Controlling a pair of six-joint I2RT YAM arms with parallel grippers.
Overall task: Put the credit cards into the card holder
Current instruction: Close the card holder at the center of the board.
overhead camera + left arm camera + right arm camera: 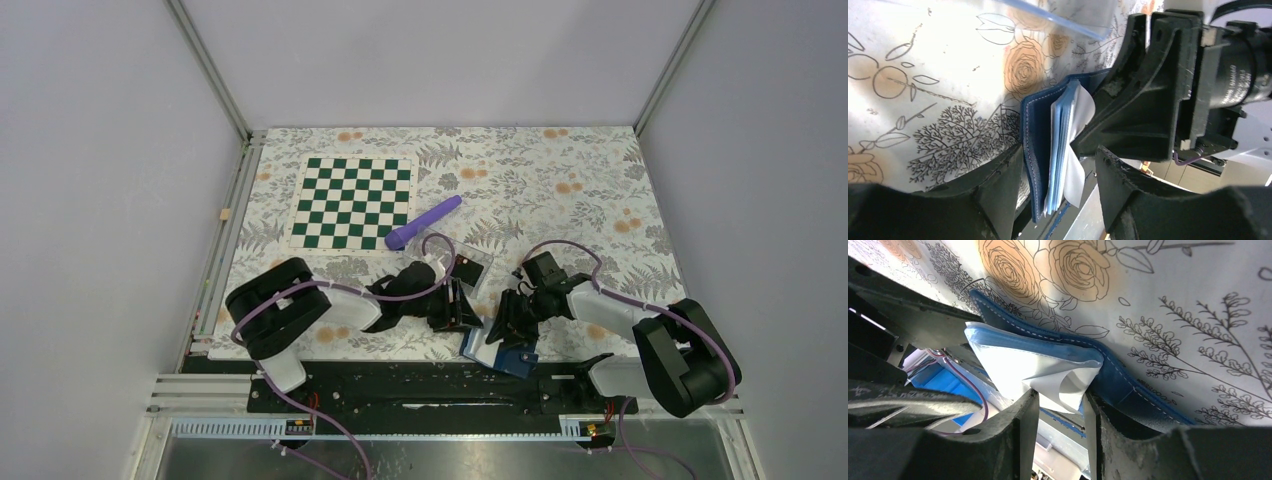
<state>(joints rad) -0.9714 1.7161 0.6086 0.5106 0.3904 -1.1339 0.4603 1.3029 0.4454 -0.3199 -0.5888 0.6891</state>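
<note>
The navy card holder [478, 346] lies open at the table's front edge, between both grippers. In the left wrist view its navy cover [1034, 145] and pale blue inner pockets [1060, 135] stand on edge between the wide-apart jaws of my left gripper [1057, 154], which do not pinch it. My right gripper [1060, 394] is opening around a curled white inner flap [1048, 372] of the holder [1128, 385]. In the top view the left gripper [462, 310] and the right gripper [505, 325] sit close together. A dark card [467, 268] lies in the clear tray [480, 258].
A green and white chessboard mat [352, 203] lies at the back left. A purple cylinder [425, 222] lies beside it. A blue piece [518, 360] shows at the front edge under the right gripper. The black base rail [400, 385] runs just in front.
</note>
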